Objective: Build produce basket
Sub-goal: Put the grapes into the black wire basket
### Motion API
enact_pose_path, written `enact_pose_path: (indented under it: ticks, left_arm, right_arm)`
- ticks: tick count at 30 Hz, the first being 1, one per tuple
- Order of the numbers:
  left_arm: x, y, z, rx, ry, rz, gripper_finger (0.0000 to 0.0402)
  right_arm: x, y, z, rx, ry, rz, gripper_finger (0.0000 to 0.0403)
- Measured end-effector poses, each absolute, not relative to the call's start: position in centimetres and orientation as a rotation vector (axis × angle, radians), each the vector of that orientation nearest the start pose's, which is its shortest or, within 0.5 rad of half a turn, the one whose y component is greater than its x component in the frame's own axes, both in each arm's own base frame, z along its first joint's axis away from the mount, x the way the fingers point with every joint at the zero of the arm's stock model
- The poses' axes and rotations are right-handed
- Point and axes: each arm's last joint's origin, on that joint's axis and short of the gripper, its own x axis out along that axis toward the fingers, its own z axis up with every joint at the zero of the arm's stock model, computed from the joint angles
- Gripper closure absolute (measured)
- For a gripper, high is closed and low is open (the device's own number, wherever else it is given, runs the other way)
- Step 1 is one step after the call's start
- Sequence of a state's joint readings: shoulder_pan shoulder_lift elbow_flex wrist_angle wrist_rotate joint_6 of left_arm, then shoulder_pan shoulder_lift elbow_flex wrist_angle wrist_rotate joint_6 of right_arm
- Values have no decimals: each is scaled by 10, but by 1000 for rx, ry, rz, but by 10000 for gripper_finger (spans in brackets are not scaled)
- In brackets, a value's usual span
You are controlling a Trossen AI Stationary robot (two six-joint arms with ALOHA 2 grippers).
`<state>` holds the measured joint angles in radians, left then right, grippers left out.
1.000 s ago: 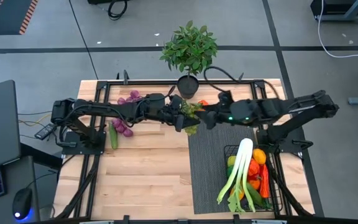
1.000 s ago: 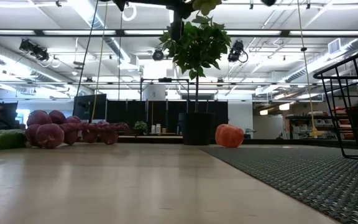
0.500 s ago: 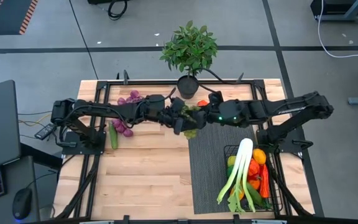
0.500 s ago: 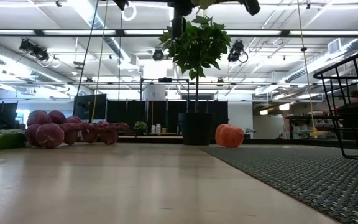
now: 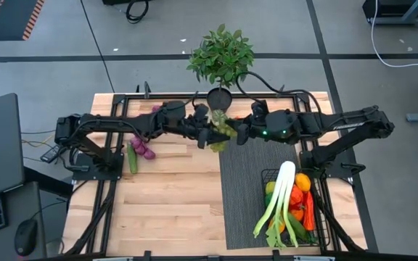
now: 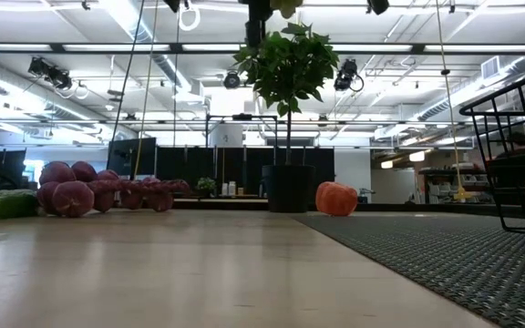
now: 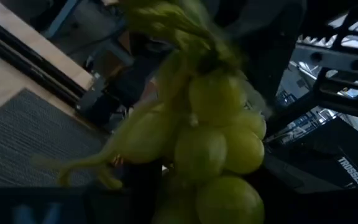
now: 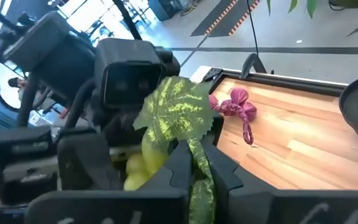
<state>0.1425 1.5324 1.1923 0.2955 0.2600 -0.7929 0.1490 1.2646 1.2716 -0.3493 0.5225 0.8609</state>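
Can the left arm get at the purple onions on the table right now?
Probably yes. The purple onions lie uncovered beside the left arm, on its side of the table; the left gripper first has to let go of the green grapes.

L claw (image 5: pixel 207 135) part open, R claw (image 5: pixel 232 131) shut, meeting mid-air.

Both arms (image 6: pixel 262 5) cut off at low view's top.

Green grapes (image 5: pixel 221 131) between both arms (basket (image 5: pixel 324 233) well apart)
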Motion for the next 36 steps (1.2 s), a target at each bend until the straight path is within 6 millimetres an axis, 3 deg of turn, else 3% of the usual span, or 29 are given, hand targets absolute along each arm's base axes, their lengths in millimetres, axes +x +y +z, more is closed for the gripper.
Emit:
enact_pose_path:
  ticks: [7, 17, 29, 36]
  left_arm:
    - [347, 49, 347, -795, 71, -143, 200]
    - [327, 37, 375, -751, 40, -374, 209]
    - [318, 43, 384, -693, -4, -337, 219]
    - [320, 46, 377, -693, 28, -235, 238]
  right_arm:
    - [260, 25, 394, 695, 146, -445, 370]
    - [216, 21, 405, 695, 242, -385, 369]
    - [177, 34, 388, 932, 778, -12, 370]
    - [160, 48, 373, 1044, 1104, 10, 369]
